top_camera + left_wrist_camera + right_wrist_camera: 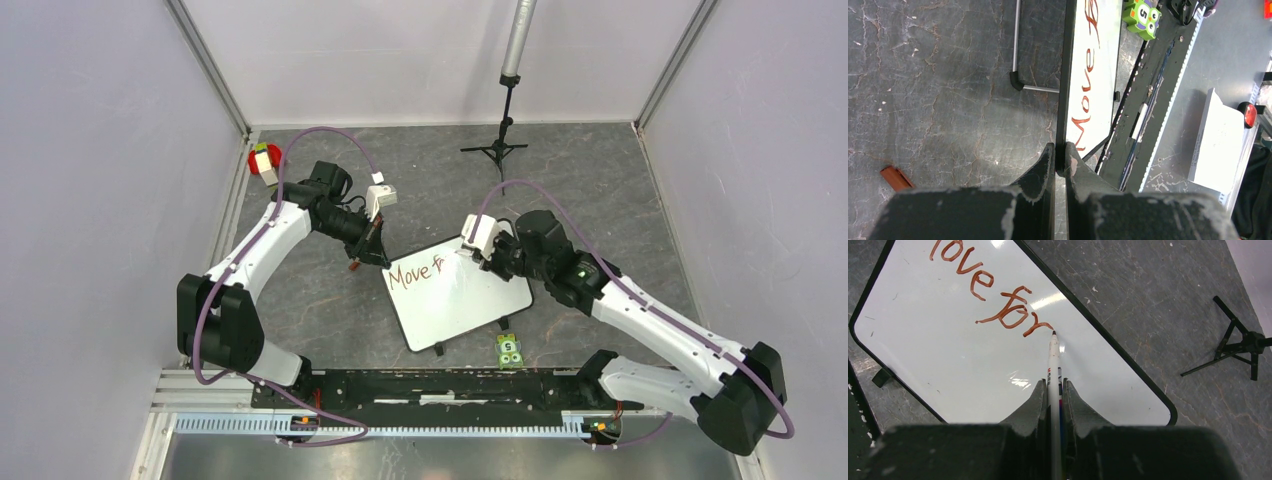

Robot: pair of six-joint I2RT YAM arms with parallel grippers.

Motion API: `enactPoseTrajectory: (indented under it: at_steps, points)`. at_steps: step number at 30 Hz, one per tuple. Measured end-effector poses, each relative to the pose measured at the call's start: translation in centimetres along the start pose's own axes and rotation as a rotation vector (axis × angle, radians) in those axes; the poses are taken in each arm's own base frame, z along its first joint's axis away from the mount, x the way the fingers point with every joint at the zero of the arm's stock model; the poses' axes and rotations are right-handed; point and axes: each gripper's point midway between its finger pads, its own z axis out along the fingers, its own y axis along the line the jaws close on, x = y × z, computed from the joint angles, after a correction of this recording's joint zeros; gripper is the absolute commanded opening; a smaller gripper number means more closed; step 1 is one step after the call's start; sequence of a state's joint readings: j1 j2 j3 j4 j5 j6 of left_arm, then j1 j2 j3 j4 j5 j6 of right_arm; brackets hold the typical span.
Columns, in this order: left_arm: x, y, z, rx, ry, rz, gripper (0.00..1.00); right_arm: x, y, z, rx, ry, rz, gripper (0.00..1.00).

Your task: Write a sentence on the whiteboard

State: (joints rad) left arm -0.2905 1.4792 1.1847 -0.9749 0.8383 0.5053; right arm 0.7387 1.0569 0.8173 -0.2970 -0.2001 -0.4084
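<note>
My whiteboard [460, 305] sits skewed on the dark grey surface [330, 300] between my two arms. It's glossy white with rounded corners, a thin black rim and stubby black legs. The sentence [998, 300] on it is thin reddish-brown handwriting up at the far end of the board, and it reads "Move for". My left tool [1060, 152] is clamped tight on the rim at one corner. My right tool [1053, 387] is squeezing a white marker [1053, 355], whose dark tip sits right at the tail of the r.
</note>
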Motion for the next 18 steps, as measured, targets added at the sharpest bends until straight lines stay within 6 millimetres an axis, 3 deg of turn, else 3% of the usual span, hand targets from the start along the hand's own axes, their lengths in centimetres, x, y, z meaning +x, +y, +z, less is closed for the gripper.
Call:
enactPoseTrajectory:
  at_steps: [7, 18]
  points:
    - [0.0, 0.0, 0.0, 0.000, 0.000, 0.000, 0.03, -0.7, -0.3, -1.3, 0.019, -0.024, -0.002, 0.00]
    - [0.0, 0.0, 0.0, 0.000, 0.000, 0.000, 0.03, -0.2, -0.5, -1.0, 0.022, -0.001, -0.007, 0.00]
